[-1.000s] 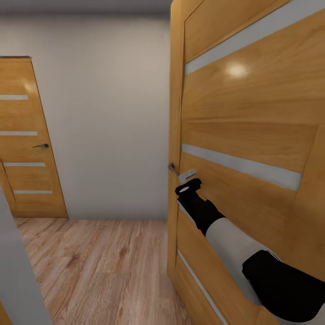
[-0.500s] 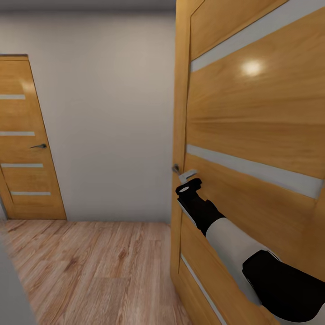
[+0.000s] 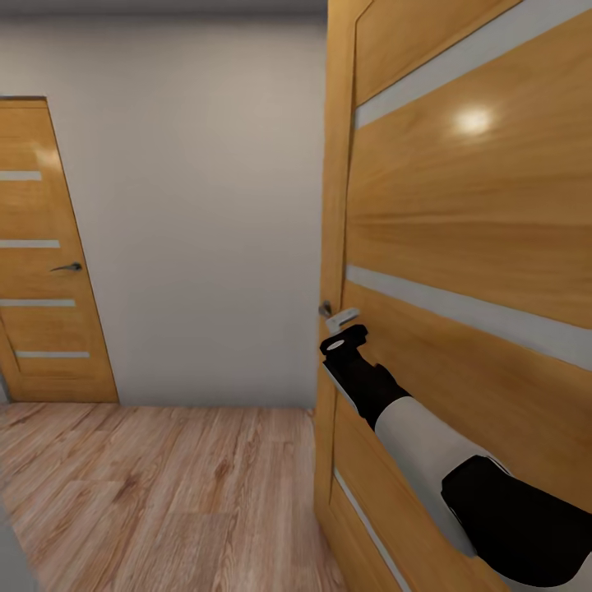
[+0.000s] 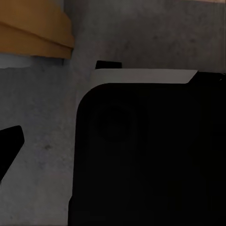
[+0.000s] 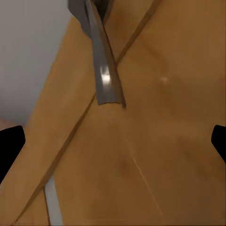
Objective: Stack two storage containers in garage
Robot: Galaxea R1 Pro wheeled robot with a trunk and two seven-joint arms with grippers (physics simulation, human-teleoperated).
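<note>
**At hallway door, no containers in sight**

Right gripper point(image 3: 349, 335) mid-frame, just under handle point(image 3: 341, 315) of orange door point(image 3: 460, 247); fingers point(image 5: 10, 146) spread wide, grasping nothing; second door point(image 3: 41, 247) at left; wood floor point(image 3: 164, 493) below; left gripper state: cannot tell.

1. No text, label, brand, number or sign can be read anywhere in these views.
2. The near orange-wood door with pale grey horizontal strips point(image 3: 460, 247) carries no lettering.
3. The far orange-wood door with a dark lever handle point(image 3: 41, 271) is likewise unmarked.
4. The plain pale grey wall point(image 3: 197, 205) bears nothing legible.
</note>
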